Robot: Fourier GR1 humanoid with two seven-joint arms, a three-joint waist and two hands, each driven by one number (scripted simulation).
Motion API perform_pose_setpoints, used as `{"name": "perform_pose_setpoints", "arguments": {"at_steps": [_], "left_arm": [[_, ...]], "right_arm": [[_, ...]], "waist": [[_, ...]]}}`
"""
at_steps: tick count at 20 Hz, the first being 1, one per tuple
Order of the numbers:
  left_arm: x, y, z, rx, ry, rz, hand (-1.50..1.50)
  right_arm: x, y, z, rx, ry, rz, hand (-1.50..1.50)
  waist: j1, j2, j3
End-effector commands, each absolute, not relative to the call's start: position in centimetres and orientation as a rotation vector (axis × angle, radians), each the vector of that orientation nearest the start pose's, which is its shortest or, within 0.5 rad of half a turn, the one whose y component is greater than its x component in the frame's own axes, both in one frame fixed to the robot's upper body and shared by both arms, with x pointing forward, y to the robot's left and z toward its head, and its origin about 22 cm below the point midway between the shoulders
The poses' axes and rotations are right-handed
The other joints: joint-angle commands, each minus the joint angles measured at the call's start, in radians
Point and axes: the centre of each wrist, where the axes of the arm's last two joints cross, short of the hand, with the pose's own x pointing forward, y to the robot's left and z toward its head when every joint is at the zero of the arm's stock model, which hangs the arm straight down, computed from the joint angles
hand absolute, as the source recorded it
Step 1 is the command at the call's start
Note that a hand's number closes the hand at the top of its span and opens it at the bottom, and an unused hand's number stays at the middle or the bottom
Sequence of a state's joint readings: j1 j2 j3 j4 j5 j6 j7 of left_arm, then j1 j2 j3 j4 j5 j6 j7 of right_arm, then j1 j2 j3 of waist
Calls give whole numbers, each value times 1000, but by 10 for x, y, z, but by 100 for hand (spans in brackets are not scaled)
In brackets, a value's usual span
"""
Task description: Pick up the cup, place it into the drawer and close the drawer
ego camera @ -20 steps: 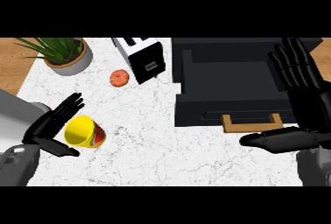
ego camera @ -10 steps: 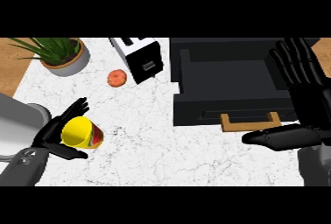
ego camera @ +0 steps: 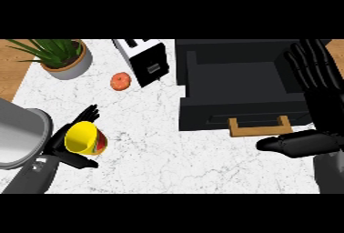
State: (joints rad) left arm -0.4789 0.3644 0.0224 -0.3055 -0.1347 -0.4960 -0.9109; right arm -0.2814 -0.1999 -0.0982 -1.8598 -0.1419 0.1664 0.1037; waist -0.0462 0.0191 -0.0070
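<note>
A yellow cup (ego camera: 83, 138) with a red side stands by my left hand (ego camera: 67, 148) at the lower left of the counter, mouth facing up. The hand's fingers and thumb are open on either side of the cup. The black drawer (ego camera: 235, 84) stands pulled out at the upper right, its inside bare, a wooden handle (ego camera: 260, 125) on its front. My right hand (ego camera: 312, 91) is open at the right edge, fingers up along the drawer's right side, thumb pointing left below the handle.
A potted plant (ego camera: 64, 57) sits at the upper left. A toaster (ego camera: 148, 61) stands left of the drawer, and an orange doughnut-like thing (ego camera: 121, 82) lies beside it. A grey rounded container (ego camera: 20, 134) fills the left edge.
My left hand has moved in round the cup, still open; the cup has hardly moved, mouth still facing up. The right hand has stayed put.
</note>
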Motion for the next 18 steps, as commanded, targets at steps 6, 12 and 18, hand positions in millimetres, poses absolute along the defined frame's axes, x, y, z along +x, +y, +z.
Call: {"name": "perform_pose_setpoints", "arguments": {"at_steps": [6,12,18], "left_arm": [[300,335,-107,-555,-1622,-357,-150],[290,319,-121,-730,-1557,-297,150],[306,313,-106,-476,-1881,-358,150]], "right_arm": [[277,-253,153,85,-2010,294,-150],[276,-248,154,78,-2009,307,-150],[280,-259,152,62,-2000,284,-150]], "waist": [[2,-2,1],[-2,-1,-1],[3,1,0]]}}
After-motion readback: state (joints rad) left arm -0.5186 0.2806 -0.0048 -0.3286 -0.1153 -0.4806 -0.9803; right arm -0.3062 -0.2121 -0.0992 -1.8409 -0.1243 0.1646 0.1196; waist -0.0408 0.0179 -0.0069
